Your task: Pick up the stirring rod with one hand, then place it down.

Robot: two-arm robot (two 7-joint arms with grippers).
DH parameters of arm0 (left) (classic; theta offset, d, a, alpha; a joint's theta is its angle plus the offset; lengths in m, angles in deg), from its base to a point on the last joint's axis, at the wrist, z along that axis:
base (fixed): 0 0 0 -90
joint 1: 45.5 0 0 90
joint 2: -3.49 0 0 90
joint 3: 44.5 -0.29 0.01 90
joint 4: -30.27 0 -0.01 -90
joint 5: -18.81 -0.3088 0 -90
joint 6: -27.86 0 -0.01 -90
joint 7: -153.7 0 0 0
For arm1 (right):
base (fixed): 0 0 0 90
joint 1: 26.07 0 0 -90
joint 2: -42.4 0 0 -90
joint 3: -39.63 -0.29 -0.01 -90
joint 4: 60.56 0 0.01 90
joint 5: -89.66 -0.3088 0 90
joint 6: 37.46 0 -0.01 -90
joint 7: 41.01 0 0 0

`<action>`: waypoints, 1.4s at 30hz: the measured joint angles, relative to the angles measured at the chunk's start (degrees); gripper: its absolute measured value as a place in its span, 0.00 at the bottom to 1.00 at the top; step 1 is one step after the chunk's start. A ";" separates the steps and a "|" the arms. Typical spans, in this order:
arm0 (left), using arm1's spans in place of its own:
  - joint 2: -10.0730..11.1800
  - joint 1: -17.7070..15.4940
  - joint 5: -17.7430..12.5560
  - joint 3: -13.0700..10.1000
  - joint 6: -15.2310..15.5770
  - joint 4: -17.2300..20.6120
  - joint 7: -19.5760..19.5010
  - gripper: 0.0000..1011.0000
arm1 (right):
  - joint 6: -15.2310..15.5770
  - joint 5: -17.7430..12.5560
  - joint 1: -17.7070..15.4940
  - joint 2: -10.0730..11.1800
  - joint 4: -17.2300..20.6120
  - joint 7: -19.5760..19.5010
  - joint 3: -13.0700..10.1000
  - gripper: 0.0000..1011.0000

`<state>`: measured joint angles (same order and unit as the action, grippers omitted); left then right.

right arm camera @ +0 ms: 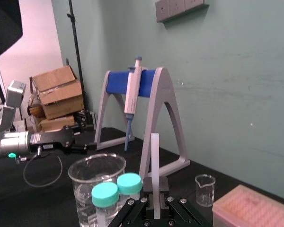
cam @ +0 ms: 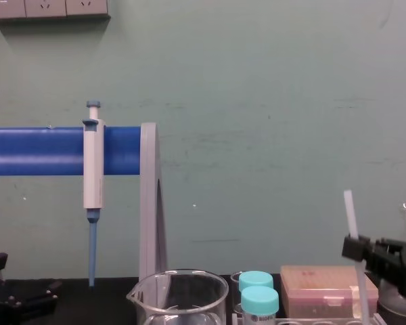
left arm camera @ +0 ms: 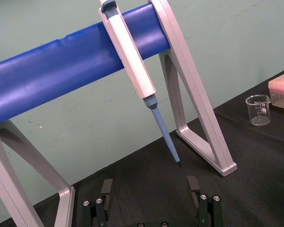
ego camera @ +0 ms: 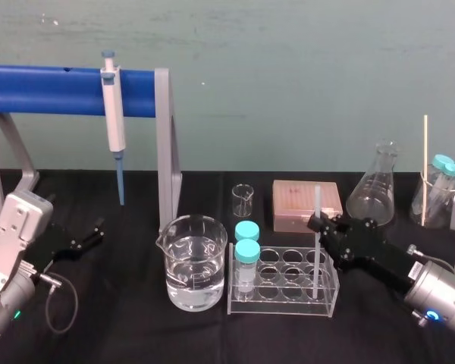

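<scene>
Lower right in the head view, the right gripper (ego camera: 320, 225) pinched the upright stirring rod (ego camera: 317, 201) above its middle, and it looked light, stiff, slick and likely brittle, while the left gripper (ego camera: 91, 233) idled lower left, jaws apart.

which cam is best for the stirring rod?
Head view: the whole stirring rod, upright, gripped by the right end effector, lower end at the tube rack. Right wrist view has its upper part close up; chest view, all but its lower end.

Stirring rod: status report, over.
Right gripper, jaws shut on stirring rod, upright, lower end in tube rack. Left gripper open, parked left. Beaker stands clear of rod.
</scene>
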<state>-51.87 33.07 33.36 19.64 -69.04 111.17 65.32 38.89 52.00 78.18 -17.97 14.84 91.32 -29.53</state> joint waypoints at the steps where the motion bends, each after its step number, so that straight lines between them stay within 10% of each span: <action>1: 0.00 0.00 0.00 0.00 0.00 0.00 0.00 0.99 | -0.05 0.34 -0.08 -0.12 -0.35 -0.03 0.11 0.07; 23: 0.00 0.00 0.00 0.00 0.00 0.00 0.00 0.99 | -0.10 1.33 -0.26 -0.61 -1.08 -0.31 0.30 0.10; 42: 0.00 0.00 0.00 0.00 0.00 0.00 0.00 0.99 | -0.07 1.20 -0.26 -0.53 -0.98 -0.29 0.26 0.72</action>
<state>-51.87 33.06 33.36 19.64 -69.04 111.16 65.33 38.82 53.20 77.92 -18.50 13.86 91.03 -29.27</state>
